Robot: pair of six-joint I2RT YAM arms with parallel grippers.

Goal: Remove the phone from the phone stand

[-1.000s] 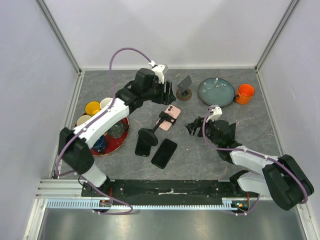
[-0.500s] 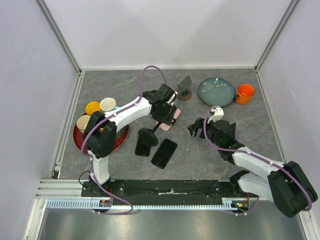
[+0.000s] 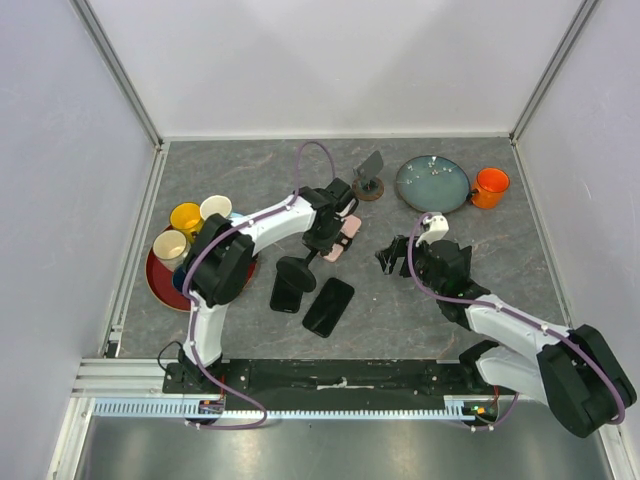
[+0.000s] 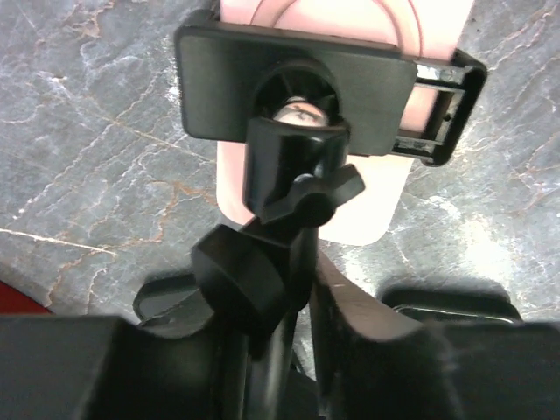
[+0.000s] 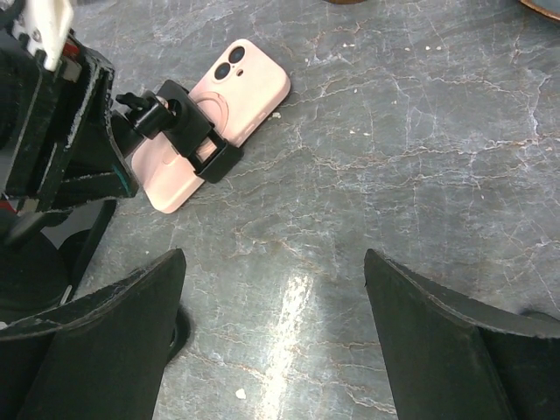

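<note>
A pink phone [image 3: 347, 238] sits clamped in a black phone stand [image 3: 296, 268] near the table's middle, tilted low over the surface. In the left wrist view the phone [image 4: 354, 206] shows behind the stand's clamp [image 4: 289, 83]. My left gripper [image 3: 327, 236] is shut on the stand's thin neck [image 4: 284, 341] just below the ball joint. My right gripper [image 3: 392, 256] hovers open to the right of the phone, apart from it. The right wrist view has the phone [image 5: 249, 87] at upper left, beyond the open fingers [image 5: 114, 332].
Two black phones [image 3: 287, 292] [image 3: 329, 306] lie flat by the stand's base. A second stand with no phone, a blue plate [image 3: 432, 184] and an orange mug [image 3: 490, 187] are at the back. A red tray [image 3: 160, 282] with cups is at left.
My left arm swung from the back down onto the phone stand and its jaws closed on the neck. My right gripper edged slightly to the right and opened a little wider.
</note>
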